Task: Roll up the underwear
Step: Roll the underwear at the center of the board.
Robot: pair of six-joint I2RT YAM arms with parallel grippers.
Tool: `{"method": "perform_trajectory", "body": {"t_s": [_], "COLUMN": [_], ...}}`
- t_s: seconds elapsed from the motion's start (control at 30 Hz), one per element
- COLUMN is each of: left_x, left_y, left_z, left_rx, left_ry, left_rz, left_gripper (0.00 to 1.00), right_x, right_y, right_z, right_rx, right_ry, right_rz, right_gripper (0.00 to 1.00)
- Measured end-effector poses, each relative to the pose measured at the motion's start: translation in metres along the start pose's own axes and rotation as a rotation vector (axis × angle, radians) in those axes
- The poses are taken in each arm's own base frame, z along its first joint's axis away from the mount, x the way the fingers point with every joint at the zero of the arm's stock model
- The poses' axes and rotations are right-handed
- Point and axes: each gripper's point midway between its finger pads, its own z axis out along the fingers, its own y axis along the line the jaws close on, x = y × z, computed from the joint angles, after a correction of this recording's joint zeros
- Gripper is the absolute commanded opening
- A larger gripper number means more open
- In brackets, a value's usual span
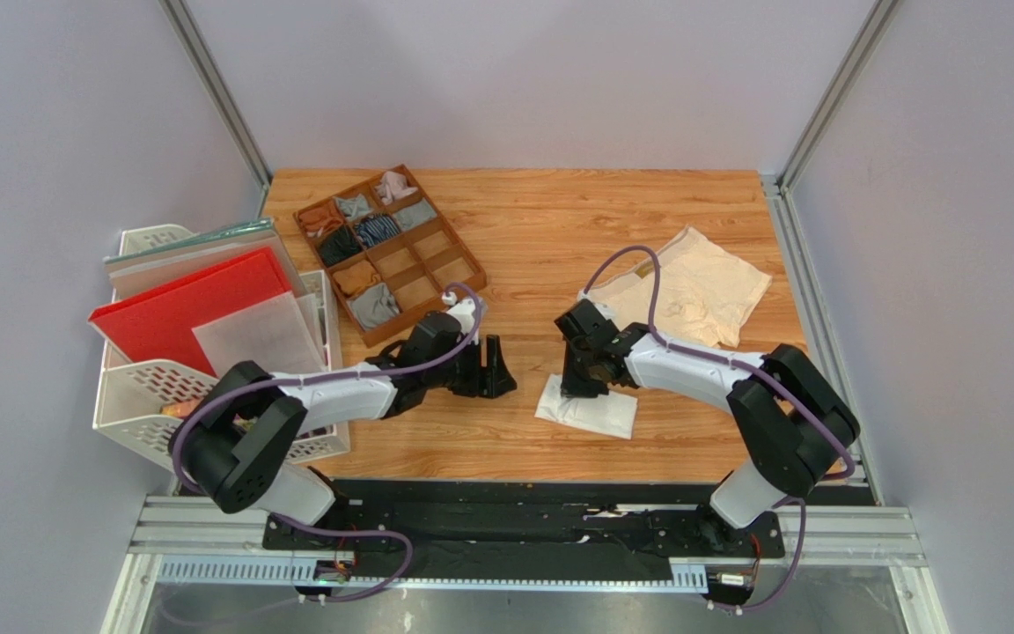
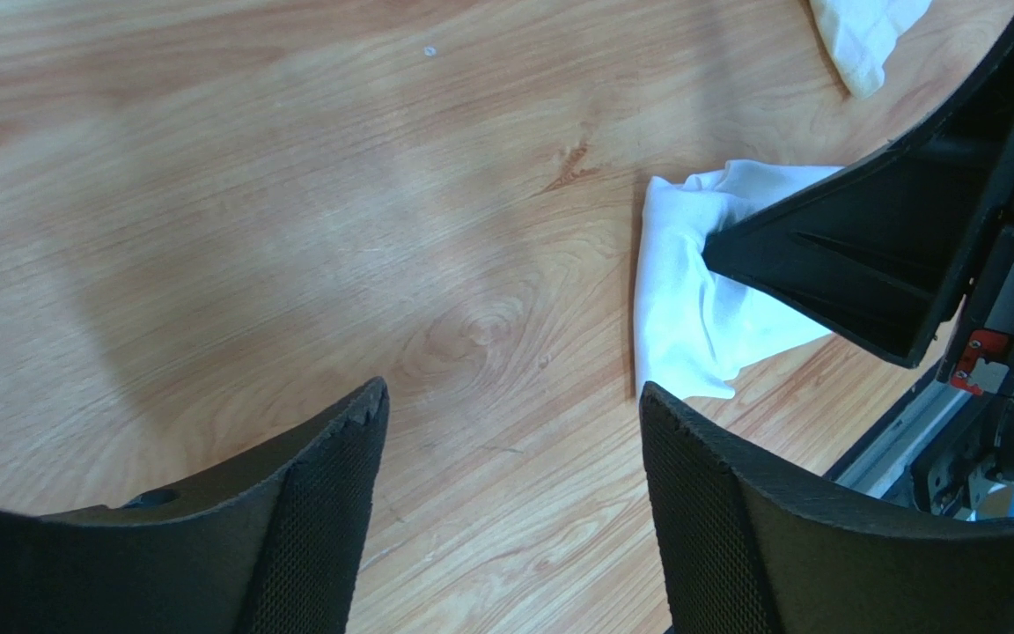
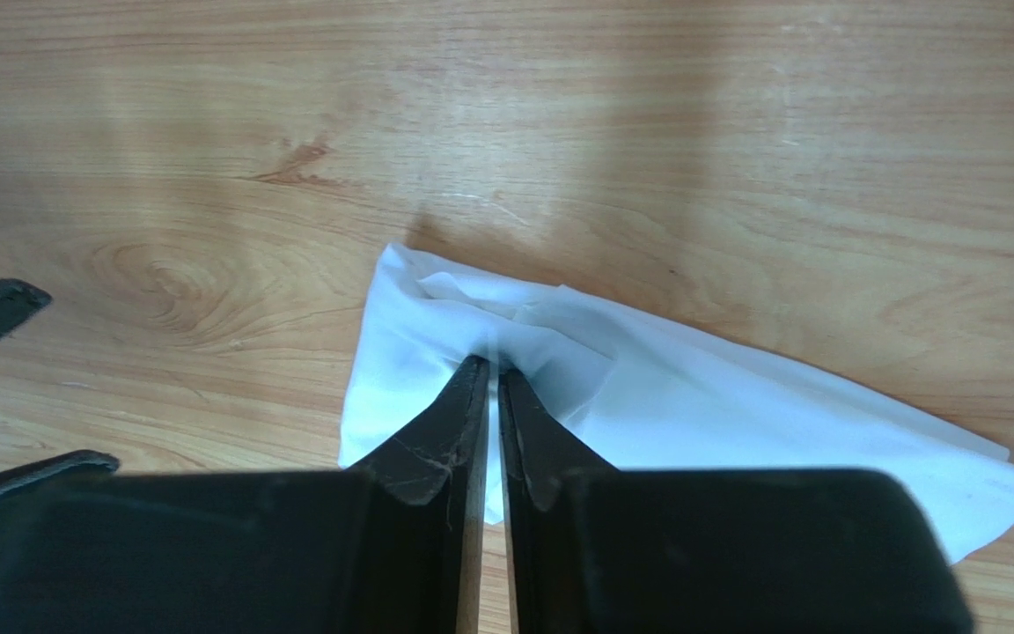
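The white underwear (image 1: 588,410) lies folded on the wooden table near the front middle. My right gripper (image 1: 584,385) is shut on a pinch of its cloth; in the right wrist view the gripper (image 3: 493,363) has white fabric (image 3: 684,396) bunched at the fingertips. The white underwear also shows in the left wrist view (image 2: 691,311) with the right gripper's fingers on it. My left gripper (image 1: 502,370) is open and empty, low over bare wood to the left of the white underwear; in its own view there is only table between its fingers. The cream-beige underwear (image 1: 691,291) lies spread at the back right.
A brown divided tray (image 1: 387,251) with small rolled grey, brown and dark garments stands at the back left. White baskets with a red board (image 1: 188,311) and folders stand off the table's left edge. The table's front edge and the rail run in front of the white underwear.
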Motion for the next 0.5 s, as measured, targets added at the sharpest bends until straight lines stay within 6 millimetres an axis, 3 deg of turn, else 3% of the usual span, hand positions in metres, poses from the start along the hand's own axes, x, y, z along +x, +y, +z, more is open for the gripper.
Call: {"method": "perform_trajectory", "body": {"t_s": [0.13, 0.33, 0.5], "left_x": [0.024, 0.031, 0.033], "left_y": [-0.012, -0.043, -0.051], "left_z": [0.015, 0.035, 0.044], "left_rx": [0.038, 0.124, 0.150], "left_ry": [0.067, 0.089, 0.092], "left_rz": [0.013, 0.023, 0.001], "left_gripper": [0.66, 0.59, 0.50], "right_x": [-0.001, -0.002, -0.003], "right_y": [-0.006, -0.006, -0.005], "right_z": [0.002, 0.004, 0.005], "right_rx": [0.007, -0.004, -0.016], "right_ry": [-0.002, -0.013, -0.020], "right_rz": [0.014, 0.019, 0.021], "right_gripper": [0.11, 0.11, 0.11]}}
